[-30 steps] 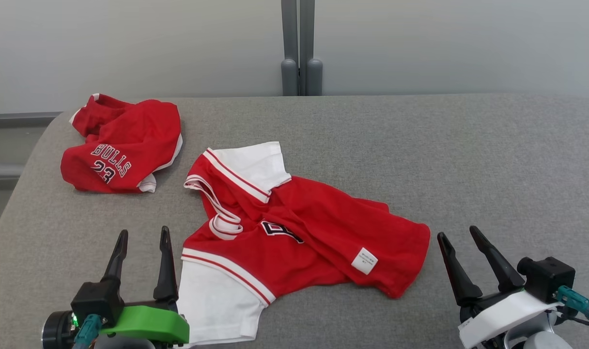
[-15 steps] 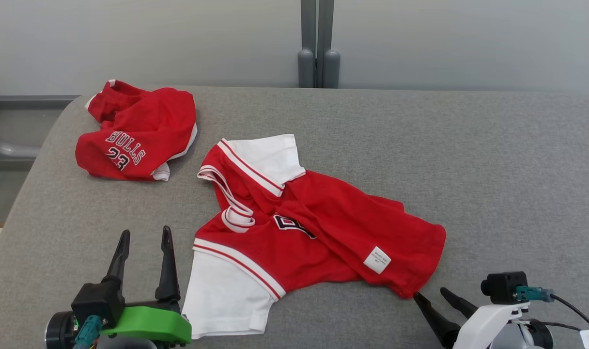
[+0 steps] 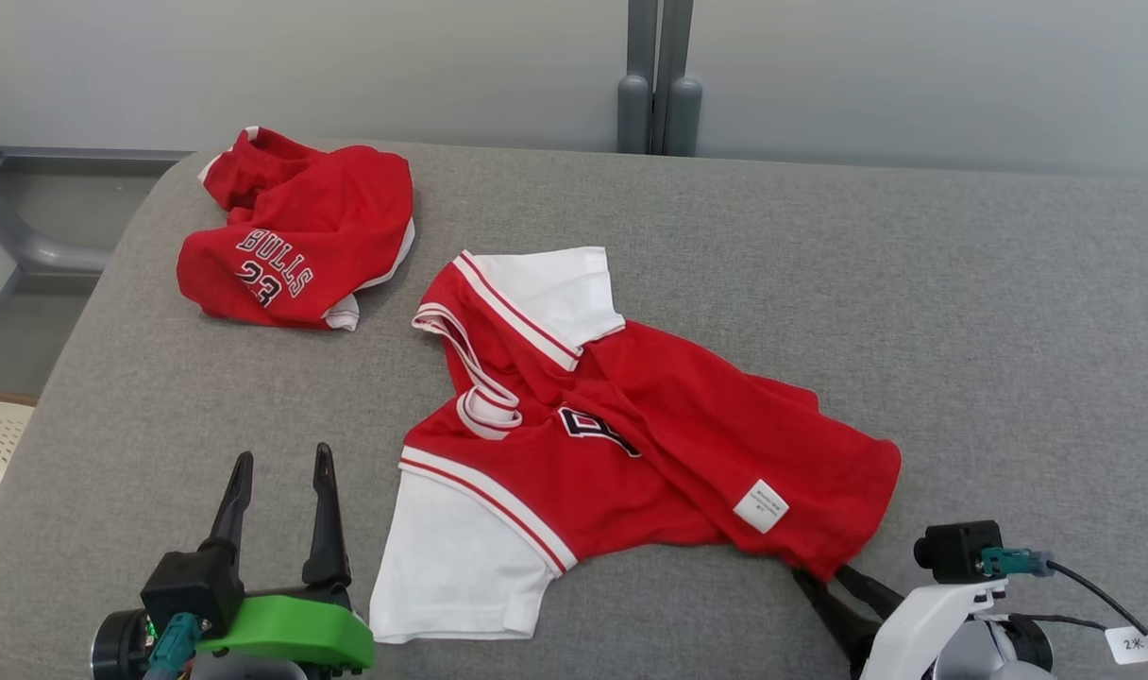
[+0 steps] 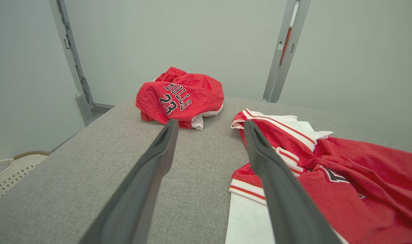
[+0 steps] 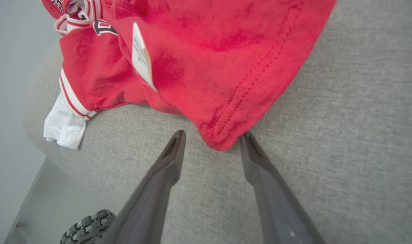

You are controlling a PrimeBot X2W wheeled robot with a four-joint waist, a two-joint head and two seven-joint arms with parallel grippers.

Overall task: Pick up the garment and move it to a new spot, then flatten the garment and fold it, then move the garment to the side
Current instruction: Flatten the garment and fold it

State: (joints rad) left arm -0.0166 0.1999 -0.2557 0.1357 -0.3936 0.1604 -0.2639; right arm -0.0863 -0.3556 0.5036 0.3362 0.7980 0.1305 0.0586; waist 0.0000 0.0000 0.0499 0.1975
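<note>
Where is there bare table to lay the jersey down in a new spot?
The widest bare stretch is the right half of the table, from the hem of the jersey to the right edge. A narrower patch lies between the shorts and the left gripper. Shorts and jersey crowd the left centre.
</note>
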